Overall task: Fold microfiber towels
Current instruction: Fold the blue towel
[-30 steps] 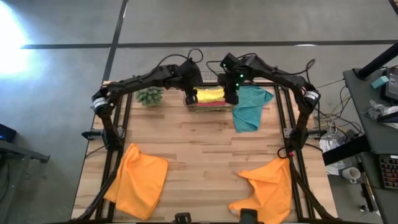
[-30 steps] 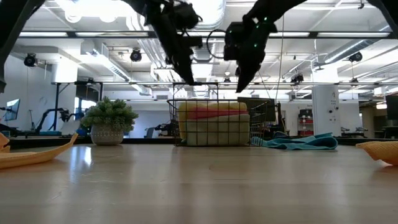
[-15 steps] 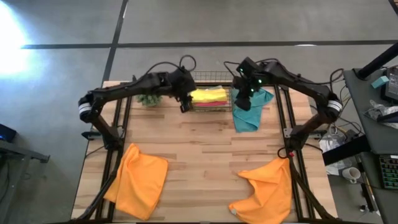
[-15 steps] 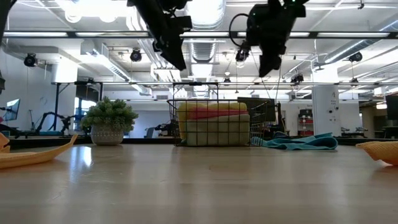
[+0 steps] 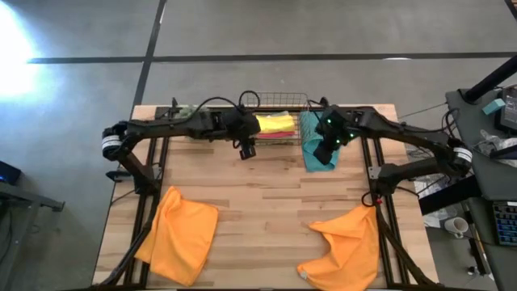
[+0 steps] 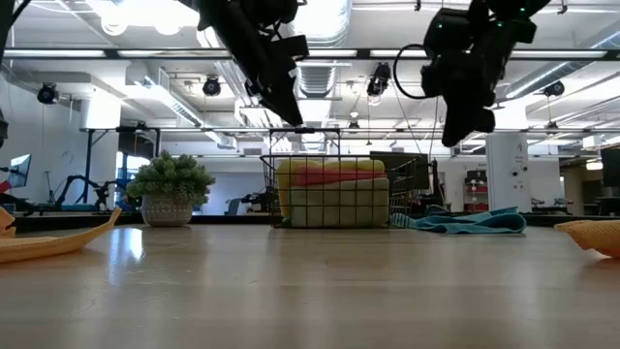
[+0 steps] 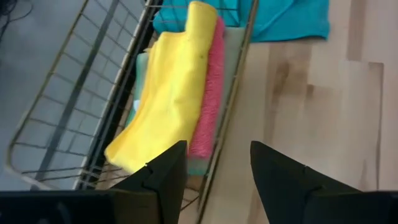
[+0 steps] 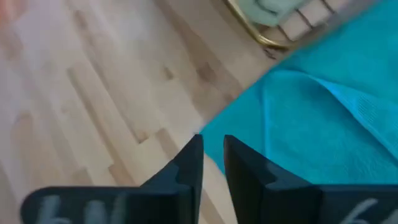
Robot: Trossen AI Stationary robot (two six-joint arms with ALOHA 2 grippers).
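Your right gripper (image 8: 212, 165) hangs above the teal towel (image 5: 321, 141), its fingers nearly together with only a thin gap, holding nothing. Your left gripper (image 7: 217, 177) hovers just beside the wire basket (image 5: 279, 100), jaws apart and empty. Inside that basket lie the yellow towel (image 7: 166, 102), the pink towel (image 7: 207, 93) and a pale green one (image 7: 228, 74) stacked together. Two orange towels (image 5: 179, 232) lie crumpled at the table's (image 5: 258, 202) near corners, well apart.
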